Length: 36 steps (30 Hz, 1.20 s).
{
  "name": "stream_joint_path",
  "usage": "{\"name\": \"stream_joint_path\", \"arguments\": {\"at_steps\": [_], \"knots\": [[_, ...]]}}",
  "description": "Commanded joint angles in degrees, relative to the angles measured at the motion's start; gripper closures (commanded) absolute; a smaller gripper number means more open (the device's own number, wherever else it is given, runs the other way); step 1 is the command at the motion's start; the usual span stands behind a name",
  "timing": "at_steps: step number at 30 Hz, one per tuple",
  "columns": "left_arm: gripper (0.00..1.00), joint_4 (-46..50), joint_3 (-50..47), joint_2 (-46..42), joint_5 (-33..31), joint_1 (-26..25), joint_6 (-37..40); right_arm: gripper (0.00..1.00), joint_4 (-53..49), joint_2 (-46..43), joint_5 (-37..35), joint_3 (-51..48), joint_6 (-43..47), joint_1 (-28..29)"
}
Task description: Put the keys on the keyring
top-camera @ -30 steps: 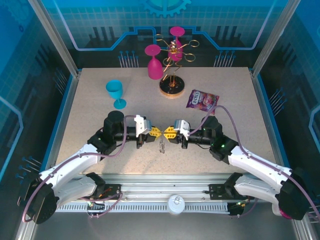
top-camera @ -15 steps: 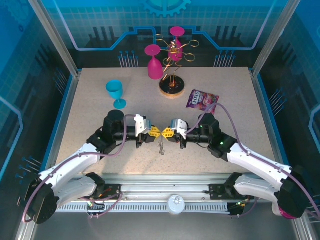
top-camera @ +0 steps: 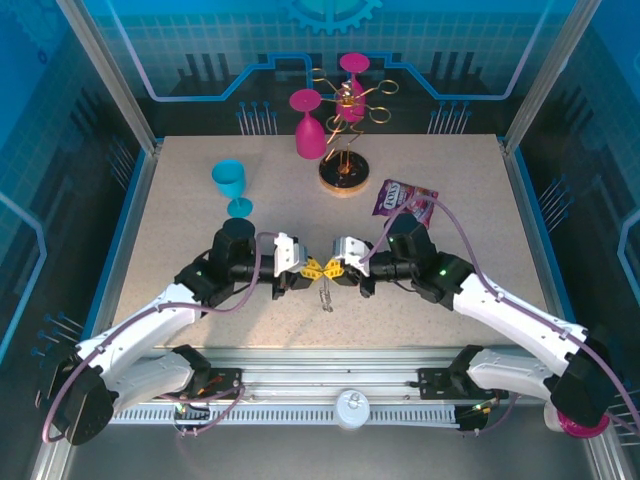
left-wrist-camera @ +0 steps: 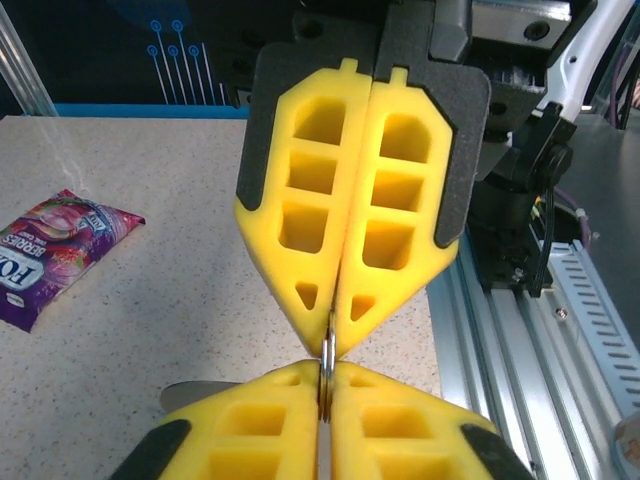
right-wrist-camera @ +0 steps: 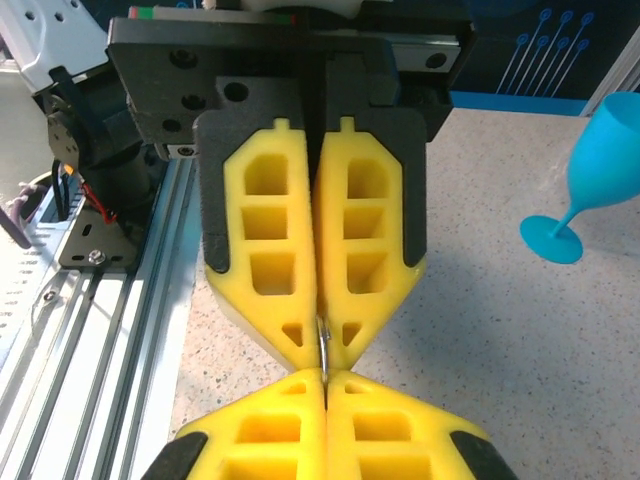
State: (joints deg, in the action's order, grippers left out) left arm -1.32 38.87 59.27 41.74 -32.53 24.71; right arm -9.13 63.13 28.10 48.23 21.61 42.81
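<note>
Both the left gripper [top-camera: 312, 267] and the right gripper [top-camera: 335, 268] — meeting tip to tip over the table [top-camera: 170, 220] — are clenched on one thin silver metal piece [left-wrist-camera: 326, 360], part of it dangling below. Which task item it is I cannot tell; it looks light, stiff and slippery, best pinched flat near its rim.

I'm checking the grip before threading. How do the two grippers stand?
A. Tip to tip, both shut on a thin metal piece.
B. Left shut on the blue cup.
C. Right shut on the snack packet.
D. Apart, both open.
A: the left gripper and right gripper meet tip to tip, each closed on the metal piece pinched at their tips.
</note>
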Motion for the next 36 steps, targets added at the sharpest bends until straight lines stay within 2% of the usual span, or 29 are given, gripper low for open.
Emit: {"name": "stream_joint_path", "arguments": {"at_steps": [1, 3, 8, 9, 10, 11, 13, 15, 17, 19, 23, 25, 27, 29, 32, 36], "knots": [[0.96, 0.7, 2.0, 0.2, 2.3, -0.8, 1.4, 1.00, -3.6, 1.2, 1.0, 3.8, 1.8, 1.0], [1.00, 1.5, 2.6, 0.6, 2.5, -1.1, 2.0, 1.00, -4.7, 2.0, 1.1, 4.7, 2.3, 1.5], [1.00, 1.5, 3.2, 0.6, 1.5, -1.3, 2.4, 1.00, -3.5, 1.8, 0.5, 5.0, 0.9, 1.4], [1.00, 1.1, 3.0, 0.4, 0.6, -1.3, 2.3, 0.95, -1.8, 0.5, 0.3, 4.0, -0.6, 0.8], [1.00, 0.4, 2.5, 0.0, -0.7, -1.3, 1.9, 0.76, 0.7, -1.1, -0.2, 2.6, -3.1, -0.3], [1.00, -0.5, 2.0, -0.5, -2.3, -1.4, 1.1, 0.66, 3.1, -3.5, -1.3, 0.0, -5.9, -1.5], [1.00, -1.6, 1.0, -1.4, -5.6, -1.3, -0.3, 0.61, 5.8, -7.8, -3.2, -3.7, -10.2, -4.3], [1.00, -1.7, 0.6, -2.1, -9.9, -1.3, -3.4, 0.55, 5.5, -11.5, -10.7, -6.4, -14.9, -6.0], [1.00, 0.1, 0.7, -3.1, -14.8, -1.3, -6.6, 0.55, 2.9, -14.2, -21.0, -8.7, -19.0, -6.6], [1.00, 1.4, 0.4, -4.6, -19.1, -1.4, -10.0, 0.59, 0.4, -15.0, -27.5, -10.7, -23.0, -6.7], [1.00, 3.8, -0.4, -7.4, -25.4, -1.4, -16.0, 0.72, -3.7, -11.8, -34.5, -11.6, -34.1, -6.2], [1.00, 4.8, -0.5, -8.2, -28.1, -1.3, -20.1, 0.73, -6.8, -8.5, -37.4, -10.3, -39.8, -5.2], [1.00, 6.4, -0.3, -8.2, -30.9, -1.3, -23.3, 0.72, -10.6, -4.0, -38.4, -7.8, -44.8, -4.5], [1.00, 8.4, 0.2, -8.1, -35.5, -1.4, -25.8, 0.69, -14.8, 1.8, -36.5, -4.5, -48.3, -4.3], [1.00, 10.4, 0.9, -7.3, -40.5, -0.9, -27.6, 0.66, -19.4, 10.3, -31.3, 1.0, -47.6, -3.8], [1.00, 10.5, 0.9, -6.8, -41.4, -0.2, -28.6, 0.62, -21.4, 19.5, -28.7, 6.2, -46.9, -2.8]]}}
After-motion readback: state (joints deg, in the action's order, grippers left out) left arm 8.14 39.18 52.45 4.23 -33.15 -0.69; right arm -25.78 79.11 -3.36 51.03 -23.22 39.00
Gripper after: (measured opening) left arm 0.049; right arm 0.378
